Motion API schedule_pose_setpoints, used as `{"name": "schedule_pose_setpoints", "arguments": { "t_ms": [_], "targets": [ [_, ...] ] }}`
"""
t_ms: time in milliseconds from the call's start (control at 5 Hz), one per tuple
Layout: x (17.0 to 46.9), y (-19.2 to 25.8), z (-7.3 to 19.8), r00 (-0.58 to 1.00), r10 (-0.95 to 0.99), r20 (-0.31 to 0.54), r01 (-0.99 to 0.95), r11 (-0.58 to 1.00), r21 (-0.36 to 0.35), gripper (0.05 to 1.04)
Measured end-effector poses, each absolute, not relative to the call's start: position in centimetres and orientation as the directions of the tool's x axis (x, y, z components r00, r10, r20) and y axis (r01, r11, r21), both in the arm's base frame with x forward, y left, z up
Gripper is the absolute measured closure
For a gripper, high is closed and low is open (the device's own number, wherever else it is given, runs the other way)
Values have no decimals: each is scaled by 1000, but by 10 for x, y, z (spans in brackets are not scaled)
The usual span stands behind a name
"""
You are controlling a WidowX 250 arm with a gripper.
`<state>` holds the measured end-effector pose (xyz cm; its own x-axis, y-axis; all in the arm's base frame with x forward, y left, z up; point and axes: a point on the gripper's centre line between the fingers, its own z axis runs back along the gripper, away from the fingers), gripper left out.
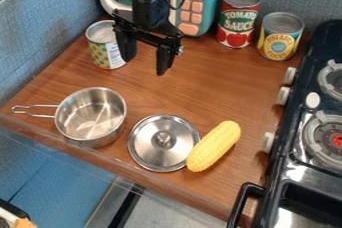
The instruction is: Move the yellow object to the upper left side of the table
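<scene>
My gripper hangs over the back left part of the table, its two fingers apart with nothing between them. The yellow corn cob lies aslant at the front right of the table, well away from the gripper. Its lower left end touches or slightly overlaps the rim of a round metal lid.
Left of the lid stands a metal pot, handle pointing left. A can is beside the gripper. At the back are a teal toy microwave, a red can and a yellow can. A stove borders the right side.
</scene>
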<state>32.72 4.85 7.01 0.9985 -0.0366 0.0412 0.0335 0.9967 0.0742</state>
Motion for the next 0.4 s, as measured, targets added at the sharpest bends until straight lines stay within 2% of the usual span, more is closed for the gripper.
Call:
{"name": "schedule_pose_setpoints", "arguments": {
  "t_ms": [200,400],
  "targets": [
    [324,46,57,1000,-28,3,28,998,64,83],
    [317,8,49,995,-99,-18,100,994,52,83]
  ]
}}
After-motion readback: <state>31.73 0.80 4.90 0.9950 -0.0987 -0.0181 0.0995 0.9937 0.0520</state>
